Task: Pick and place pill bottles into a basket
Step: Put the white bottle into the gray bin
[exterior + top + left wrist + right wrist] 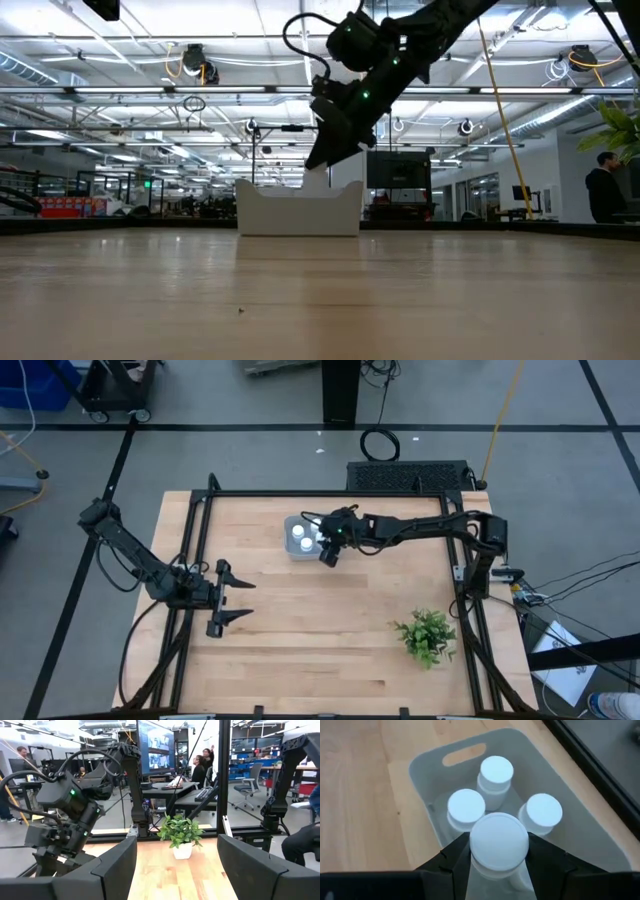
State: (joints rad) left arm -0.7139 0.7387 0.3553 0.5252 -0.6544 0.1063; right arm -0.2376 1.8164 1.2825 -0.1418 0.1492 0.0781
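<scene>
Held bottle (499, 841): you have one white capped bottle clamped between the right tool's fingers, upright, hanging over the basket's right part.
Bottles in basket: in the right wrist view you see three more standing upright inside, caps up, one (496, 775) toward the handle end, one (465, 807) beside it, one (543, 813) nearer the other wall. From above you can make out at least three caps (302, 537).
Basket (294, 522): pale grey-blue, far centre of the desk, a slot handle in one end wall; in the low view its side wall (300, 213) stands on the desk's far edge.
Right tool (328, 548): closed on the held bottle, tilted down over the basket's right end; the arm reaches in from the far right.
Left tool (238, 601): your left arm waits at the near left of the desk, fingers spread wide, nothing between them.
Plant (427, 635): small and green, near right of the desk, well apart from the basket.
Desk (300, 650): light wood, black frame around it.
</scene>
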